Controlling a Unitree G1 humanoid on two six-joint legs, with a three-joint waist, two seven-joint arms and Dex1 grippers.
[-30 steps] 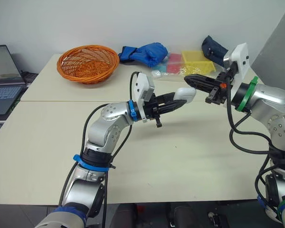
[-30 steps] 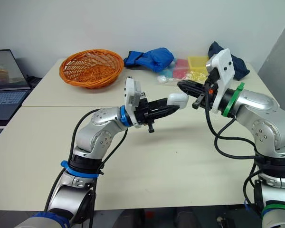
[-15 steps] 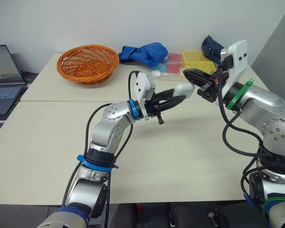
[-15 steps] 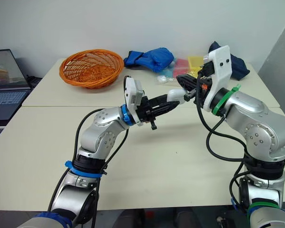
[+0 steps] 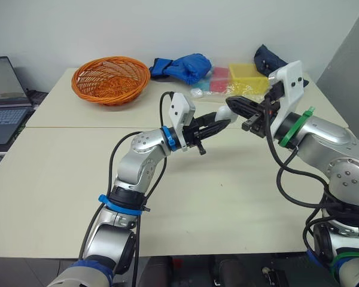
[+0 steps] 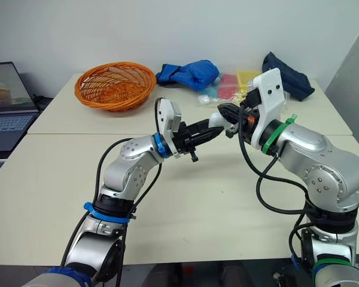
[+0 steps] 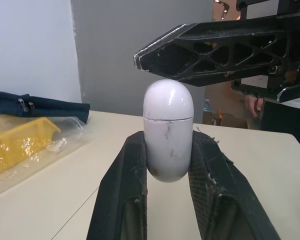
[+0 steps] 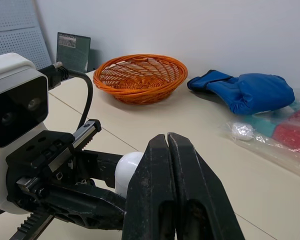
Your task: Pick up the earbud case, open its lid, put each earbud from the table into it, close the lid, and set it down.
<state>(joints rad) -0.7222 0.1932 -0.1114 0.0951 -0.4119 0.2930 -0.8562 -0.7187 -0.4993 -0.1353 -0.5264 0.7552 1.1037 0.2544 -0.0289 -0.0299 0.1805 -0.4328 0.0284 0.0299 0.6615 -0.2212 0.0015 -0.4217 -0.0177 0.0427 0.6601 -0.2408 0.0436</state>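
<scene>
A white pill-shaped earbud case (image 7: 167,127) with its lid down is held above the table, my left gripper (image 5: 220,118) shut on its lower half. The lid's rounded end sticks out past the fingertips (image 7: 135,145). My right gripper (image 5: 233,103) is shut with nothing in it. Its closed tips (image 8: 167,140) lie right over the lid end of the case (image 5: 225,112); whether they touch it I cannot tell. In the left wrist view the right gripper's black fingers (image 7: 205,50) cross just above the lid.
At the table's back stand an orange wicker basket (image 5: 110,78), a blue cloth (image 5: 183,65), a plastic bag holding yellow (image 5: 248,76) and red (image 5: 219,79) boxes, and a dark pouch (image 5: 267,59). A laptop (image 5: 4,100) sits off the left edge.
My right gripper has swung left and closed in on the case's lid end. My left arm has barely moved the case.
</scene>
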